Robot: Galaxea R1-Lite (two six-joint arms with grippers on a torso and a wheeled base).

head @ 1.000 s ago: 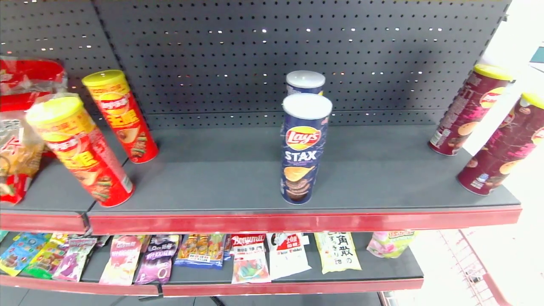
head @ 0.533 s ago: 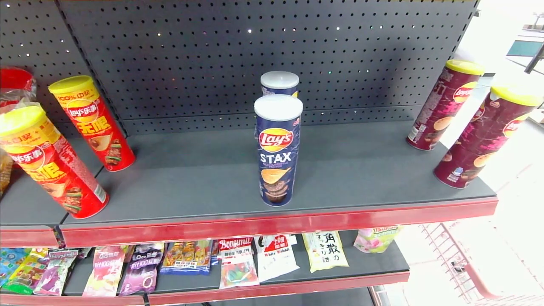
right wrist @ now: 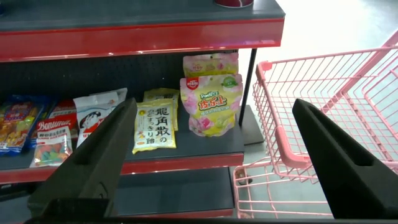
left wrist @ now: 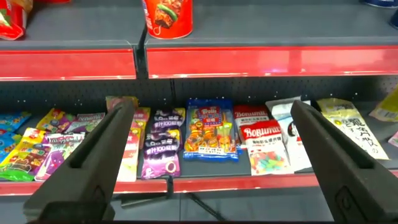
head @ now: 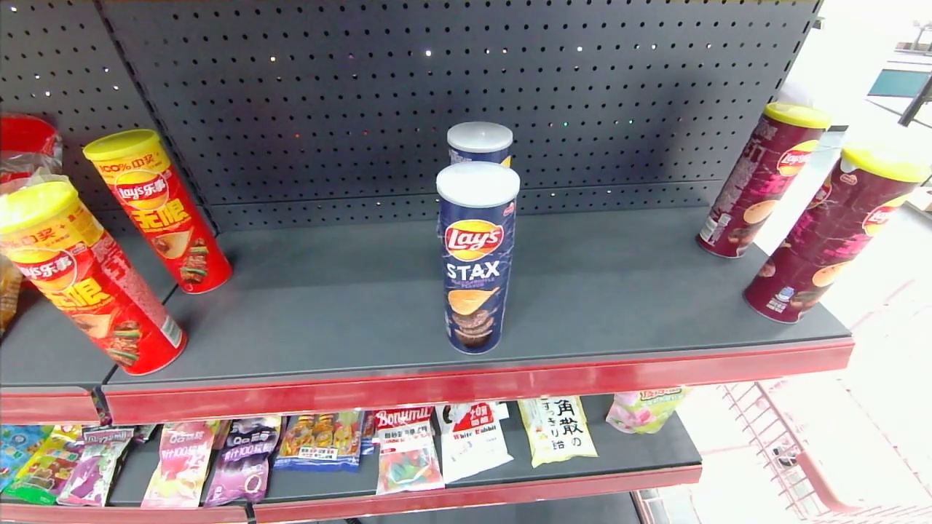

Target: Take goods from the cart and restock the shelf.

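While both arms hang low in front of the store shelving, each holds nothing. The left gripper [left wrist: 211, 104] has its fingers spread wide, facing a row of snack bags [left wrist: 210, 127] on the lower shelf [left wrist: 249, 182]. The right gripper [right wrist: 214, 102] also has its fingers wide apart. Beyond them, on the right, stands the pink wire cart [right wrist: 276, 112], on the floor past the shelving's right end.

The cart lies right of both arms, so the right arm is clearly nearer. What the cart holds cannot be told from here. A pick would likely mean turning right and reaching down into it.

Higher up, the grey upper shelf [head: 349, 306] carries upright chip cans: a blue can [head: 475, 255] at the near centre, red cans [head: 156, 211] left, maroon cans [head: 757, 189] right, with bare gaps between.
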